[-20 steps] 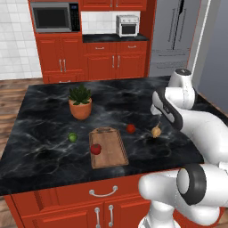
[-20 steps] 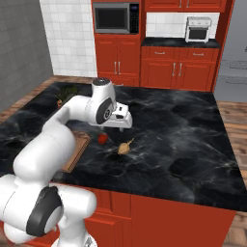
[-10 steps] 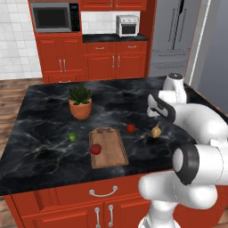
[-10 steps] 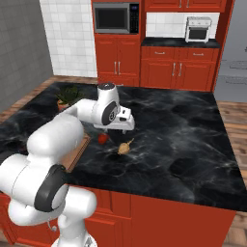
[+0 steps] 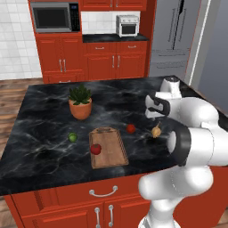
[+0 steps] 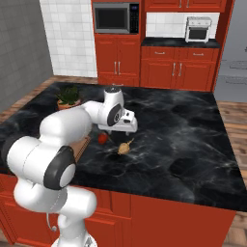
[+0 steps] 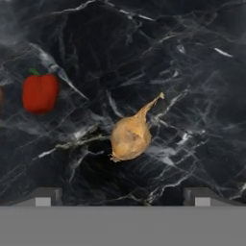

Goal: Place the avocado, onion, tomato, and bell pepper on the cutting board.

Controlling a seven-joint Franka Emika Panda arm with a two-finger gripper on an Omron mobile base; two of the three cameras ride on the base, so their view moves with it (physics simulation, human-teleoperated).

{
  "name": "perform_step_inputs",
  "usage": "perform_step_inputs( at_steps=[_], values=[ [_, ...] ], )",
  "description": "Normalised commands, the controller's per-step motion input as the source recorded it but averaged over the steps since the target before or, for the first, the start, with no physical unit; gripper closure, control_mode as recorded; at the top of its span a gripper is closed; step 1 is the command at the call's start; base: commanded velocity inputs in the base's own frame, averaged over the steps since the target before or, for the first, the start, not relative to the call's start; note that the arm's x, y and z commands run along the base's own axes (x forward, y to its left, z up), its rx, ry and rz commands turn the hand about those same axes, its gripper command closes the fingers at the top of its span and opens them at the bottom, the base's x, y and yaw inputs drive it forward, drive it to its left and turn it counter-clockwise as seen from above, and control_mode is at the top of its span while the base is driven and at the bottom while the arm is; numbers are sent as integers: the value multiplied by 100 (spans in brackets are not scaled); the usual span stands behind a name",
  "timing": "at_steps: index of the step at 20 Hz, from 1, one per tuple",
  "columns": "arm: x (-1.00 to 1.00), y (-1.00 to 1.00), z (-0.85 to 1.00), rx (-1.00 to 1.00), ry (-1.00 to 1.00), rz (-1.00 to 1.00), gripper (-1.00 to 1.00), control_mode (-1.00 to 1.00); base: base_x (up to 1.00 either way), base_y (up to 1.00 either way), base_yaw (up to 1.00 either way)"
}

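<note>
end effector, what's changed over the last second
The arm has folded in, swinging the end effector over the onion, open, gripping nothing. Onion, bell pepper, tomato on the cutting board and avocado lie unmoved.

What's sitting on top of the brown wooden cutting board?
One small round red vegetable sits on the flat brown wooden cutting board, near its left edge. The rest of the board is bare wood in the left base view. In the right base view the white arm covers most of it.
</note>
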Motion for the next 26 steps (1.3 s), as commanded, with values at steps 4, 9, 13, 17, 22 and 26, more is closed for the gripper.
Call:
perform_step_inputs(
  at_steps=[4,9,13,17,22,26],
  values=[
    [27,-1,-32,1,6,0,-100,-100,0,0,0],
    [25,-1,-29,1,5,0,-100,-100,0,0,0],
    [17,-5,-26,0,4,0,-100,-100,0,0,0],
    [13,-5,-28,1,4,0,-100,-100,0,0,0],
    [9,-1,-26,1,3,0,-100,-100,0,0,0],
    [0,-5,-25,1,2,0,-100,-100,0,0,0]
  ],
)
